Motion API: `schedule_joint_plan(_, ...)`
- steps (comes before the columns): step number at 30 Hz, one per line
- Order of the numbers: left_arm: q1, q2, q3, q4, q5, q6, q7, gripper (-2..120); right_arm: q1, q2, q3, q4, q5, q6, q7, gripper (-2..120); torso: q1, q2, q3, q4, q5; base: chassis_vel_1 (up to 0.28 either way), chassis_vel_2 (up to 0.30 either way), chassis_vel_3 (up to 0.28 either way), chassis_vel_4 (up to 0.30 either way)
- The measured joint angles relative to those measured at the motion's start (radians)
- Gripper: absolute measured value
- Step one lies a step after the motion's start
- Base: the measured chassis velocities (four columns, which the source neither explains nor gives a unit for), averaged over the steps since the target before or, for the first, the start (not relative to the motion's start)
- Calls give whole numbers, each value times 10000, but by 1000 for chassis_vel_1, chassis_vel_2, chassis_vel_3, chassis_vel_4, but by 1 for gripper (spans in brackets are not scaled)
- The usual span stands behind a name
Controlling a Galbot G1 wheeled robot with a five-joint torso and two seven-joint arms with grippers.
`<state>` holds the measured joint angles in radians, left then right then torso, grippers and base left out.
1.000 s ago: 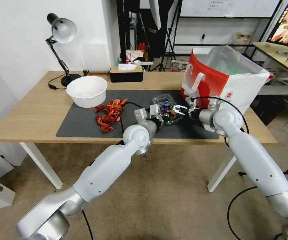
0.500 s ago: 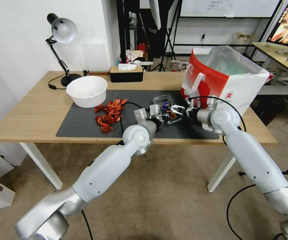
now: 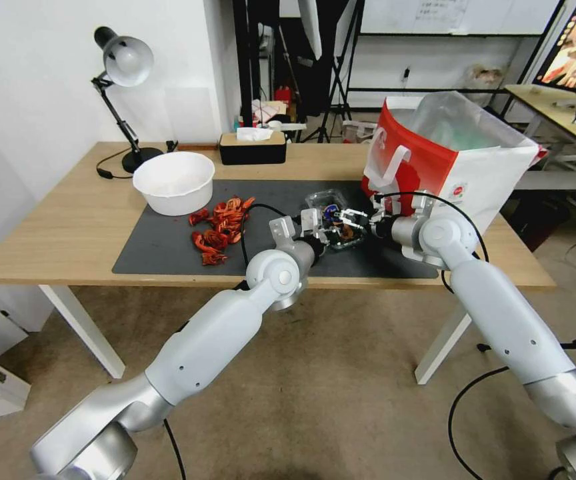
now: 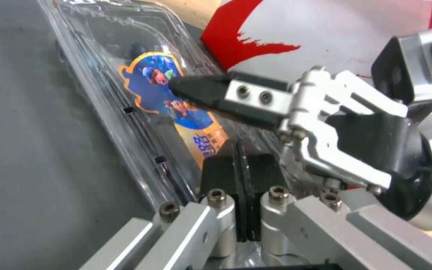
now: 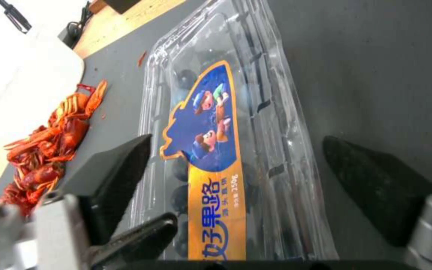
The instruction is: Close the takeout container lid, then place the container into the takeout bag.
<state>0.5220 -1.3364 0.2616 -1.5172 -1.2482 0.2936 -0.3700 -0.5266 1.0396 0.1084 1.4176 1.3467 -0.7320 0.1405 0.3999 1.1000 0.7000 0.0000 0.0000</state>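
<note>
Both our arms reach forward over the bench [image 3: 68, 227], elbows low, wrists meeting at the takeout container [image 3: 336, 227] on the dark mat [image 3: 161, 247]. Left tool [image 4: 241, 157]: fingers pressed together at the container's near edge. Right tool [image 5: 236, 183]: fingers spread wide astride the lid [image 5: 211, 123], which lies down over the berries. Takeout bag [image 3: 448, 160]: upright, just beside the container. White bowl [image 3: 173, 181], crayfish [image 3: 220, 227], lamp [image 3: 123, 73] to our left.
</note>
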Motion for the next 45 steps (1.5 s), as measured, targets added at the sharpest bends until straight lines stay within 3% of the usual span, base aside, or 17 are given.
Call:
schedule_joint_plan(24, -13, 99, 20, -102, -49, -36, -5, 0, -244, 11, 245, 131, 282, 2, 247, 0, 0, 0, -1, 1, 0, 0, 0, 0, 0)
schedule_joint_plan(45, 225, 567, -174, -532, -48, -47, 40, 0, -552, -243, 680, 490, 459, -1, 421, 0, 1, 0, 0, 0, -1, 0, 0, 0, 0)
